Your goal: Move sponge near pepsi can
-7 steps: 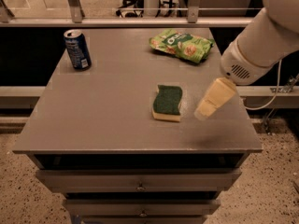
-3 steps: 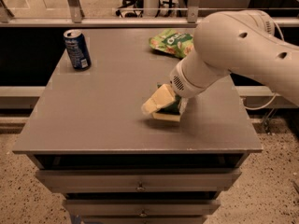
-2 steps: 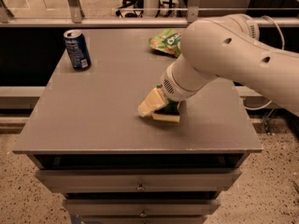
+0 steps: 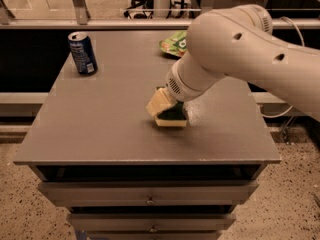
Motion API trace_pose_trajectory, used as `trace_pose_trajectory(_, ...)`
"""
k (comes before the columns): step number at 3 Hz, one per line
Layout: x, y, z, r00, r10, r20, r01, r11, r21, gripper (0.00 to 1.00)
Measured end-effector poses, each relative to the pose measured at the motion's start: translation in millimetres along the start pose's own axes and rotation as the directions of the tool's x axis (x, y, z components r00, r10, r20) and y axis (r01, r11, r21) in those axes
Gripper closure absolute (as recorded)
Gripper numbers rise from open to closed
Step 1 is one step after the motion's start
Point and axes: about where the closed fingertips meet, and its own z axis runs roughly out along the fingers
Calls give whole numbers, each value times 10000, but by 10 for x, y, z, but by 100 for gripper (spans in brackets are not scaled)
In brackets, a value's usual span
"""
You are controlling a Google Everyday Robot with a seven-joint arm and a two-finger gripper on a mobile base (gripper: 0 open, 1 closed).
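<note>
Camera view: gripper (image 4: 167, 109) sits on the sponge (image 4: 172, 118) near the centre of the table (image 4: 100, 129); whether it has hold cannot be told. Grasping step, probably. Next move: carry the sponge toward 10 o'clock, stopping beside the can (image 4: 83, 52).

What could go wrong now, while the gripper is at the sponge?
1. The gripper sits over one end of the sponge; an off-centre grasp might let it slip.
2. The pepsi can stands upright near a far corner of the table; carrying the sponge too far could tip it.
</note>
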Motion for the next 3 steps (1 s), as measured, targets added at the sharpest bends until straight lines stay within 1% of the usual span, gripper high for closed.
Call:
trace_pose_trajectory(1, -259, -37, -262, 9952, -771, 596, 770, 9970, 41, 89)
trace_pose_trajectory(2, -335, -36, -337, 9893, -1243, 769, 1238, 9922, 101, 100)
trace_pose_trajectory(3, -397, -1, -322, 9871, -1344, 873, 1340, 9909, 103, 100)
